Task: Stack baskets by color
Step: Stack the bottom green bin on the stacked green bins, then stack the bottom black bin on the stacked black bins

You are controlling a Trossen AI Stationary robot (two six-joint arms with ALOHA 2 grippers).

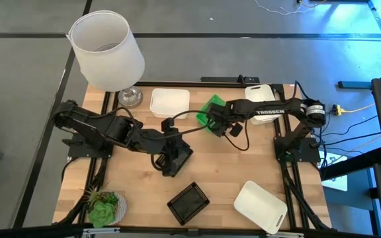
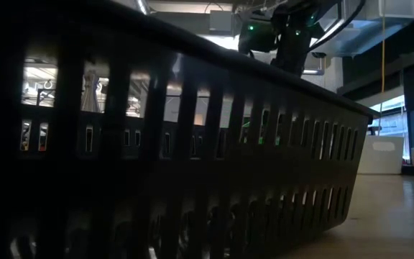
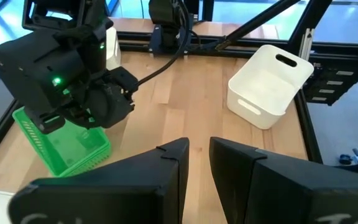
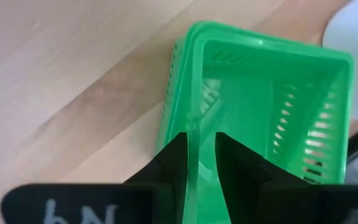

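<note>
A wooden table seen from above, with two dark robot arms reaching toward its middle. The right gripper (image 4: pixel 199 163) sits over the rim of the green baskets (image 4: pixel 260 106) near the far edge of the table; its fingers straddle one thin wall with a narrow gap, so it looks to be loosening its hold rather than clamping. The doubled rim suggests green baskets nested together, a colour stack in progress. Their walls are slotted, glossy plastic with rounded corners.

The left gripper (image 3: pixel 199 163) hovers over a black basket (image 1: pixel 177 158) near the table's centre, fingers slightly apart and holding nothing visible. Another black basket (image 1: pixel 188 202), mesh-bottomed, lies by the near edge. White baskets, smooth and solid-walled, rest apart: one (image 1: pixel 170 102) at the far edge, one (image 1: pixel 261 97) toward the far right corner, one (image 1: pixel 260 206) near the near right corner.
</note>
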